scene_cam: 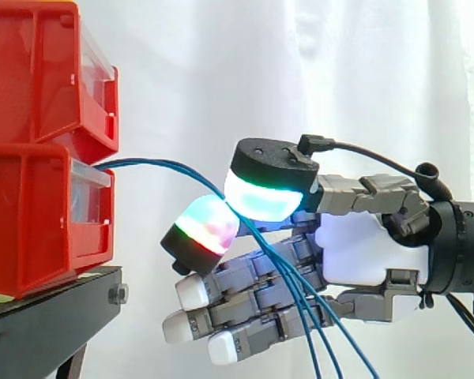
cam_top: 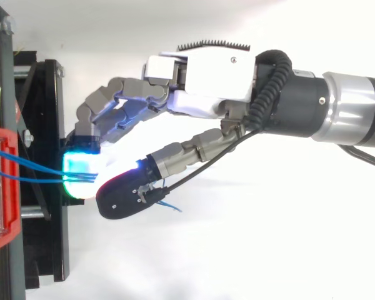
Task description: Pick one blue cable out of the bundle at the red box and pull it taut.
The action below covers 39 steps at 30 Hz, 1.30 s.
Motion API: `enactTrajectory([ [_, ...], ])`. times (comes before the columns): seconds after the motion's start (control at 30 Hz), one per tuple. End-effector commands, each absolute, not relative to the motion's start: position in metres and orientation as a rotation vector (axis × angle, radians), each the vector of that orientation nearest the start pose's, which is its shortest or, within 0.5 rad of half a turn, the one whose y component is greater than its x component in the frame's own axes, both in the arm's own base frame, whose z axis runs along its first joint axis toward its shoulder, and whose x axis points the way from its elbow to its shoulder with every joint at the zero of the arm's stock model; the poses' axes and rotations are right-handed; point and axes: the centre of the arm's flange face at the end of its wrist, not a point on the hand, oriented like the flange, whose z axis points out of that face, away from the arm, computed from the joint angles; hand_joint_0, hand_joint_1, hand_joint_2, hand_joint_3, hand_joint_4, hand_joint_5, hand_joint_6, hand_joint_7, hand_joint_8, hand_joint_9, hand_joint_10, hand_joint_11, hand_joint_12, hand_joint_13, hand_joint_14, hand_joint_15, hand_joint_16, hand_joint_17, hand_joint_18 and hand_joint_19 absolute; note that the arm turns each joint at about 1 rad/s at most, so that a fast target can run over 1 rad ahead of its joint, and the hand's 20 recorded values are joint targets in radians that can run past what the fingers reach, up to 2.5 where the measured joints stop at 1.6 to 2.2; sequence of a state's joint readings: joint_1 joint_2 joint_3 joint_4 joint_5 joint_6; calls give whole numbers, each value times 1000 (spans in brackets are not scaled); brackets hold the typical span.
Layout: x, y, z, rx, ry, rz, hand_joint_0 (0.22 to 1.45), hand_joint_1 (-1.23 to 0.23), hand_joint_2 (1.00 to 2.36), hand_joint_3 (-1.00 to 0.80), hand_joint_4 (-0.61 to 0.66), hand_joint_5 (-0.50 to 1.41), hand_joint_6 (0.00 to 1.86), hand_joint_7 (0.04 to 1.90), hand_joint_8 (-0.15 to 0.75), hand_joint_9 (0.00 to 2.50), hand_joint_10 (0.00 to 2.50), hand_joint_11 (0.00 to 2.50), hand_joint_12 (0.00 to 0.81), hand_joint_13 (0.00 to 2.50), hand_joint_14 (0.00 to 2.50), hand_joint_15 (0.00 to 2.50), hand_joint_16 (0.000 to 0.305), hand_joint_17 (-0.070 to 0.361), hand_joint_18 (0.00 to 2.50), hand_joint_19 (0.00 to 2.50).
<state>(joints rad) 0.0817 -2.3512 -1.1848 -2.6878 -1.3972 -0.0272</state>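
Note:
Thin blue cables (scene_cam: 154, 164) leave the lower red box (scene_cam: 31, 221) and arc right to my hand (scene_cam: 363, 253). They pass between a green-white glowing pad (scene_cam: 265, 197) and a red-green glowing fingertip (scene_cam: 209, 225), which pinch together on them. Beyond the pinch the strands hang down slack (scene_cam: 316, 316) in front of the palm. From above, two blue cables (cam_top: 31, 165) run from the red box (cam_top: 0, 187) to the cyan pad (cam_top: 81, 172) of the hand (cam_top: 206, 75). I cannot tell how many strands are pinched. The other fingers stretch left below, holding nothing.
A second red bin (scene_cam: 39, 71) sits stacked on the lower one. Both rest on a black stand (scene_cam: 47, 308) at the left. A white curtain hangs behind. A short blue cable end (cam_top: 172, 206) pokes out under the hand.

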Motion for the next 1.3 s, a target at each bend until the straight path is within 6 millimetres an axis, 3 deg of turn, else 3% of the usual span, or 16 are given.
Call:
enactTrajectory([
  [0.0, 773, -88, 225, 1201, 1111, 1153, 659, -881, 1018, -189, 89, -180, 937, 859, 410, 729, 13, 653, 440, 516, 9, 218, 57, 129, 496, 291],
  [0.5, 774, -86, 225, 1202, 1107, 1154, 638, -892, 1000, -500, 176, -177, 920, 859, 409, 725, 16, 653, 443, 519, 9, 225, 57, 128, 511, 307],
  [1.27, 774, -85, 225, 1202, 1106, 1155, 521, -720, 1000, -500, 187, -129, 899, 964, 472, 873, 15, 655, 462, 509, 6, 151, 57, 128, 520, 352],
])
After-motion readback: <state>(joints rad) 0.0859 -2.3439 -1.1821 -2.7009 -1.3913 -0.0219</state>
